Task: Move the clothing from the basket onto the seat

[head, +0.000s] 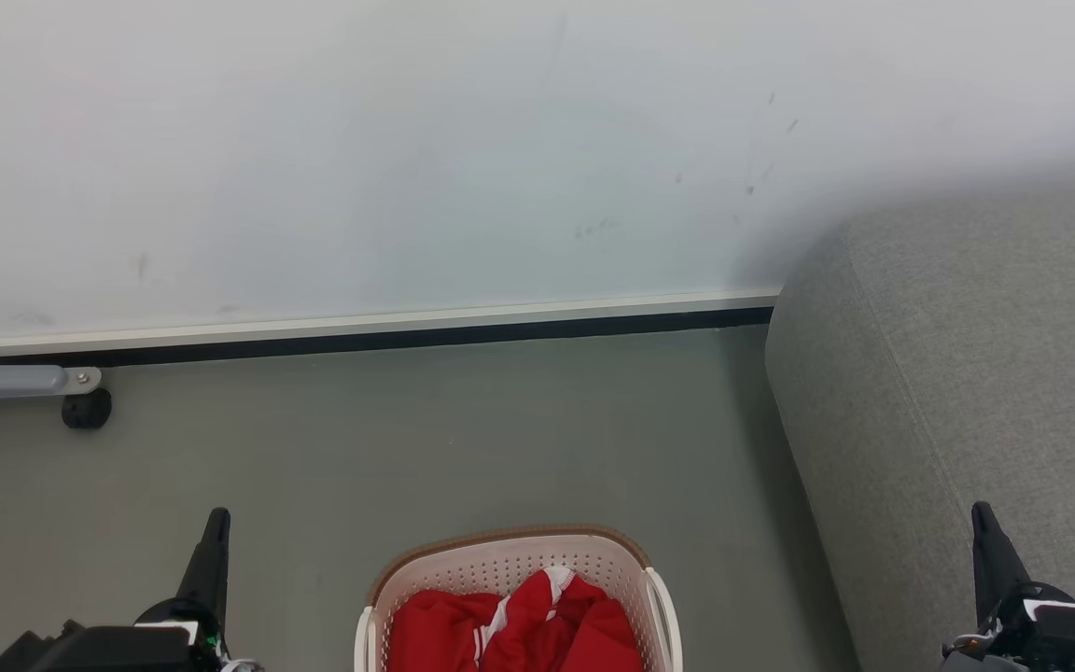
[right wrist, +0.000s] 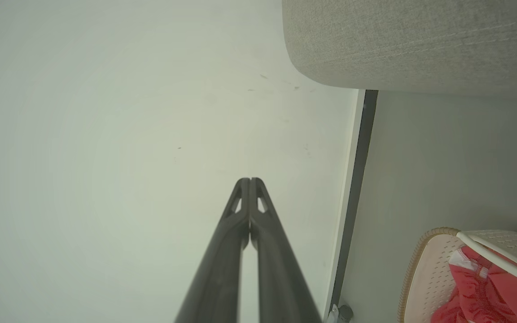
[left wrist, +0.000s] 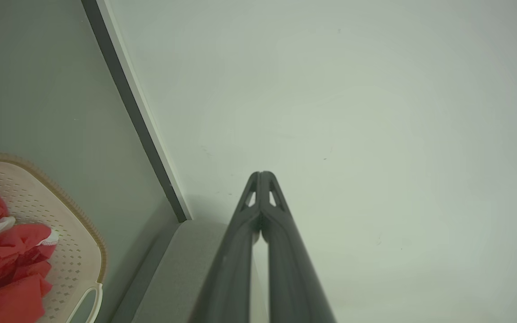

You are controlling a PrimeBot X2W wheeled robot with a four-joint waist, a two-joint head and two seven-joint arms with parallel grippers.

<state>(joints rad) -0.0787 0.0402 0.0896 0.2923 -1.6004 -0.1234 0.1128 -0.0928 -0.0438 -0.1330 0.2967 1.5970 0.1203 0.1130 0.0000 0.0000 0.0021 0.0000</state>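
Left claw and right claw both clenched empty, clothing heaped in basket between them, nearer the left, seat off right.

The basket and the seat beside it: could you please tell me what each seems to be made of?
The basket looks like matte cream moulded plastic, given its regular punched holes; its brown rim looks woven, perhaps only patterned. The seat appears upholstered in matte grey woven fabric, with visible weave.
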